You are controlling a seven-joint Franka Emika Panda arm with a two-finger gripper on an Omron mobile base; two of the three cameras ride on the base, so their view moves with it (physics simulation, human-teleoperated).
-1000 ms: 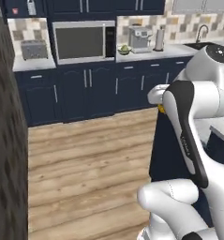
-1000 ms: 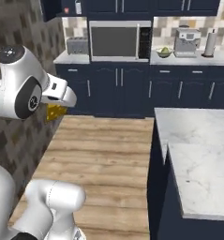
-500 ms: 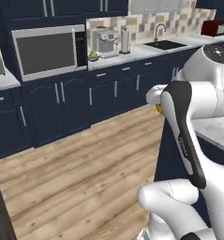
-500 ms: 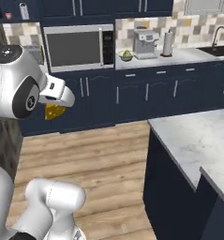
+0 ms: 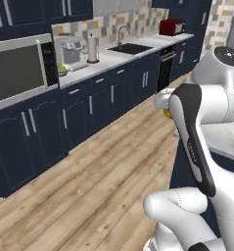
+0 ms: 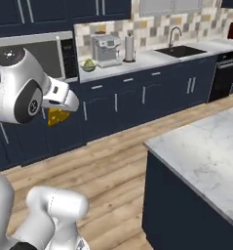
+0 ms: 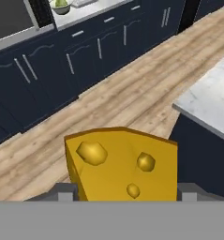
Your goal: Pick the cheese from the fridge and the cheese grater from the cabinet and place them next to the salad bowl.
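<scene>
My gripper (image 7: 126, 193) is shut on the cheese (image 7: 125, 165), a yellow-orange wedge with holes that sits between the two dark fingertips (image 7: 64, 192). In the right base view the cheese (image 6: 56, 117) hangs under the white hand, above the wooden floor. A sliver of the cheese (image 5: 167, 113) peeks out beside the arm in the left base view. The salad bowl (image 6: 88, 64), pale with green lettuce, stands on the far counter left of the coffee machine; it is also seen as the salad bowl (image 5: 62, 69) and the salad bowl (image 7: 62, 4). The fridge and the cheese grater are out of view.
A marble-topped island (image 6: 205, 151) stands close on the right, above dark navy sides. Along the far wall run navy cabinets with a microwave (image 6: 45, 49), coffee machine (image 6: 106, 49), paper towel roll (image 6: 129, 48), sink (image 6: 179, 50) and red toaster (image 5: 171, 26). Wooden floor (image 6: 118, 161) lies between.
The whole picture has slid left, so the base and cameras have turned right; the sink and toaster have come into view. The cheese stays in the gripper.
</scene>
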